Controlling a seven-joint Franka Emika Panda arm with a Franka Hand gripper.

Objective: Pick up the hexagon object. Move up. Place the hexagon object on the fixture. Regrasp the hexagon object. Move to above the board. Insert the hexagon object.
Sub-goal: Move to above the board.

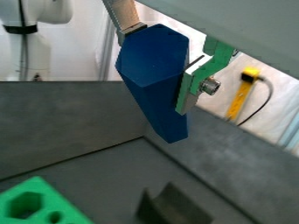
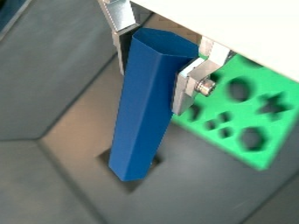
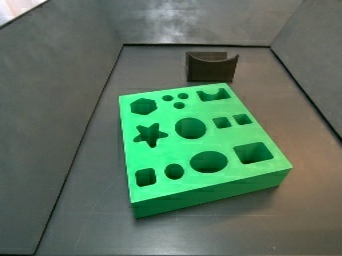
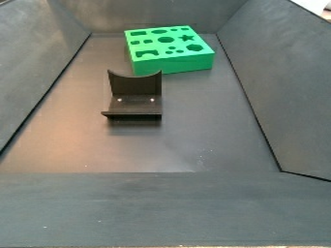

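My gripper [image 1: 158,63] is up off the floor of the dark bin and out of frame in both side views; only the wrist views show it. My jaws are pinched on the hexagon object [image 1: 155,79], the long blue bar with six flat sides, gripped near its upper end. In a wrist view one silver finger [image 2: 197,77] presses flat against its side, and the other finger [image 2: 115,13] shows at the opposite side. The bar [image 2: 142,109] hangs from my grip with its free end pointing down toward the dark grey floor, clear of everything below it.

The board [image 3: 201,150] lies flat on the bin floor, a bright green slab. Its cut-outs, among them a star [image 3: 148,133], circles, squares, an oval and a hexagon, all stand empty. In a wrist view the board [image 2: 246,109] lies off to one side of the hanging bar, not under it.

The fixture [image 4: 132,96], a dark block with a curved notch in its top, stands on the floor near the board but apart from it; in a side view it sits just beyond the board's far edge [image 3: 211,65]. Its notch holds nothing.
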